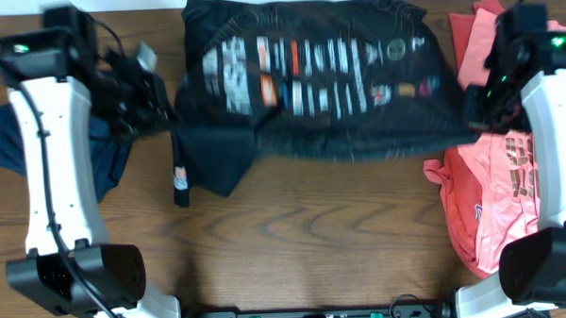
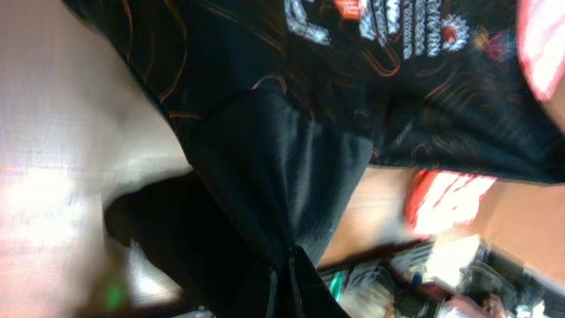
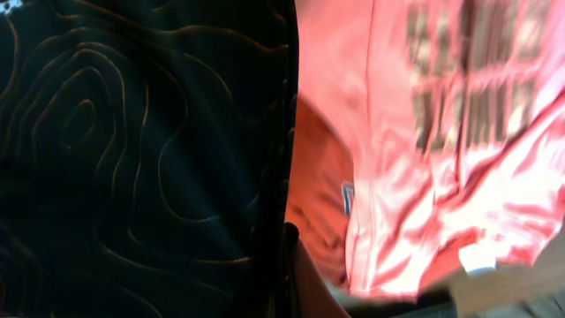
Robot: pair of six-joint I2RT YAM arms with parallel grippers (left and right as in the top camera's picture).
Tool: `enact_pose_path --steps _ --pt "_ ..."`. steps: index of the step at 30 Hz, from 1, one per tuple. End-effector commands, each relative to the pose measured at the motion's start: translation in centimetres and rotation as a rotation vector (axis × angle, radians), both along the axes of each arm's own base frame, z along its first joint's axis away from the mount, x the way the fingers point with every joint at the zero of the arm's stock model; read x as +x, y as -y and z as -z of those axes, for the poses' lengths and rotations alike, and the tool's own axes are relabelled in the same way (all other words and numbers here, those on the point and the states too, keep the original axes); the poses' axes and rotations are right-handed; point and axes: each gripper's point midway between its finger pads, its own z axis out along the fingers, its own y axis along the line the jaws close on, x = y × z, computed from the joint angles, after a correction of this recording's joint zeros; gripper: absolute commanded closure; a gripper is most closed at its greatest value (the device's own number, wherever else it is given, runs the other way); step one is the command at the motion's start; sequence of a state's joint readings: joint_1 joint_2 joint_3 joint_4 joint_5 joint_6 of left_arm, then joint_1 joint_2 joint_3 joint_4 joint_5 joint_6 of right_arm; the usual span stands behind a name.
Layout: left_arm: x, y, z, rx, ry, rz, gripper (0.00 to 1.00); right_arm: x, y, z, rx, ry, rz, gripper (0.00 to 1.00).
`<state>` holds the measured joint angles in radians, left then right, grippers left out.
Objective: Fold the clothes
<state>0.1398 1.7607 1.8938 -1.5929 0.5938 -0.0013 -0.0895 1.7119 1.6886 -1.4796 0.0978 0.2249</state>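
Black jersey (image 1: 309, 83) is held logos up above far middle of table (image 1: 314, 243), stretched between both grippers, one sleeve trailing toward near edge. We judge folding barely begun. Left gripper (image 1: 139, 103) pinches its left edge, cloth gathered between jaws. Right gripper (image 1: 478, 110) seems clamped on right hem. Coral-pink T-shirts (image 1: 496, 189) lie heaped at right and navy garment (image 1: 4, 140) crumpled at left, both unfolded. We see no bin or basket.

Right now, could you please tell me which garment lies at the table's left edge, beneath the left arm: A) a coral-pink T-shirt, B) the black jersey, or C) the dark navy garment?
C: overhead, the dark navy garment lies under the left arm; the black jersey spans the middle.
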Motion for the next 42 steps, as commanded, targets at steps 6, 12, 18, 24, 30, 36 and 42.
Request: enact_pose_path --steps 6,12,18,24,30,36,42 --pt "-9.3 -0.8 9.9 0.060 -0.443 0.073 0.94 -7.4 0.2 7.1 -0.001 -0.309 0.022 0.99" --pt "-13.5 -0.6 11.4 0.051 -0.482 0.049 0.94 -10.5 0.0 8.5 -0.003 -0.376 0.059 0.99" --pt "-9.8 -2.3 10.7 0.084 -0.239 -0.133 0.94 -5.8 0.1 9.0 0.000 -0.154 0.061 0.99" --pt "-0.3 -2.3 9.2 -0.038 0.117 -0.262 0.94 2.7 -0.3 8.9 0.046 0.183 0.040 0.99" --pt "7.2 -3.0 9.2 -0.062 0.331 -0.321 0.94 8.7 -0.2 8.5 0.061 0.399 0.027 0.99" --pt "12.2 -3.5 10.1 -0.131 0.400 -0.430 0.64 13.6 -1.1 8.2 0.124 0.569 -0.001 0.78" --pt "9.9 -2.0 13.1 -0.114 0.278 -0.346 0.20 13.5 -0.9 8.9 0.115 0.549 0.003 0.27"
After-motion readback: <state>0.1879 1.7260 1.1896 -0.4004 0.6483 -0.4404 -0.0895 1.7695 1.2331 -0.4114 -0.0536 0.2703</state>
